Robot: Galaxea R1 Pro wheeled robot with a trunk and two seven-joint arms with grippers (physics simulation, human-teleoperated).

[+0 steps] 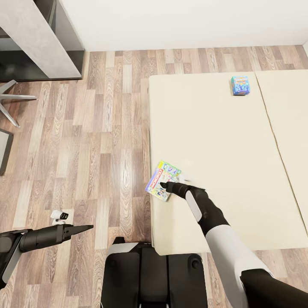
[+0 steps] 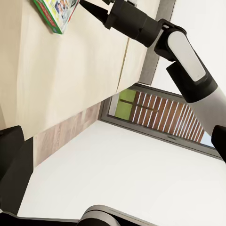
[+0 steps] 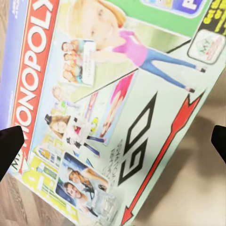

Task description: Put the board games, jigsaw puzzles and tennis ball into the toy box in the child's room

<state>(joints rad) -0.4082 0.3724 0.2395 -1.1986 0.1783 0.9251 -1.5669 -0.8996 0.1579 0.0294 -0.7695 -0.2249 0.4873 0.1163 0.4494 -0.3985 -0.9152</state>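
Under right end effector (image 1: pixel 167 185): board game (image 1: pixel 162 180).

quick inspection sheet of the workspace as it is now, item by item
surface: beige bed mattress, bare apart from two boxes
job's things: green-edged pastel board game box at the mattress edge; small blue-cyan board game box near the far side
clutter: nothing seen
grippers: right gripper open over the green-edged box; left gripper above the floor, state unclear
cables: nothing seen
surroundings: pale grey desk, white wall
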